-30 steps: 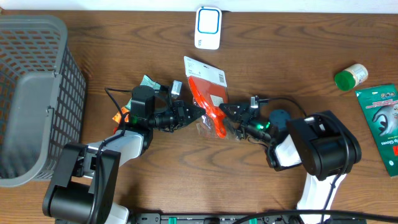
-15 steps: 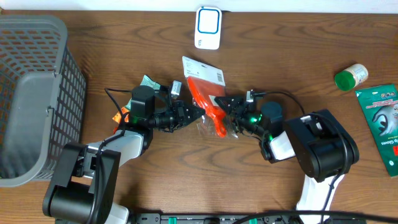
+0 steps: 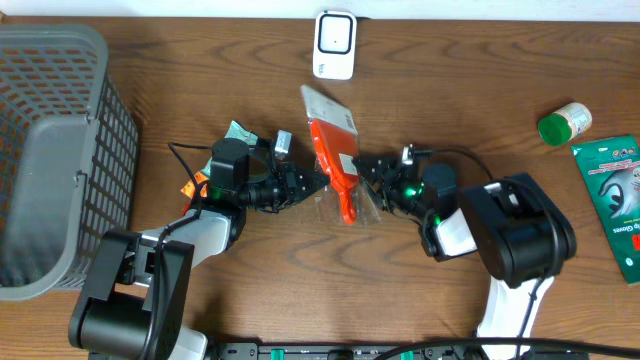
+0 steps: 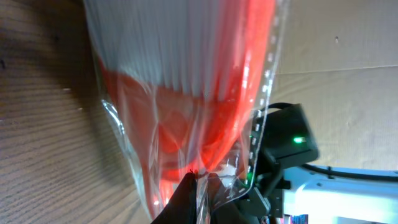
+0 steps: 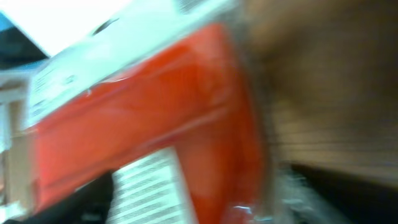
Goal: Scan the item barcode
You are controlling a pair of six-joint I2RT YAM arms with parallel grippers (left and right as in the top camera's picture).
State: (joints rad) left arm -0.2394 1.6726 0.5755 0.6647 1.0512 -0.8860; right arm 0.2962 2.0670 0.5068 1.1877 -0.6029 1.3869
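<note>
Dark wooden table (image 3: 200,80) fills the overhead view. At the lower edge stand the two arm bases, the left one at lower left and the right one at lower right. Each arm bends inward and lies low over the wood, so that the wrists face each other across the middle of the frame.

The left claw (image 3: 318,186) points toward the right of the frame and is clenched on the clear plastic edge of the packet (image 3: 335,160). The left wrist view shows the fingertips (image 4: 194,190) pinched together on that film at the bottom of the frame, the orange contents rising above them.

The right claw (image 3: 366,172) points toward the left and sits at the packet's opposite edge. It stands open and does not grip, and its own camera gives only a blurred close view of the orange packet (image 5: 143,118) and a white label (image 5: 149,186).

The packet lies between the claws, its white card end toward the upper edge.

Farther up, at top centre, lies the white scanner (image 3: 334,44). A grey basket (image 3: 60,150) fills the left side. A green-capped bottle (image 3: 563,123) and a green package (image 3: 615,200) lie at the right.
</note>
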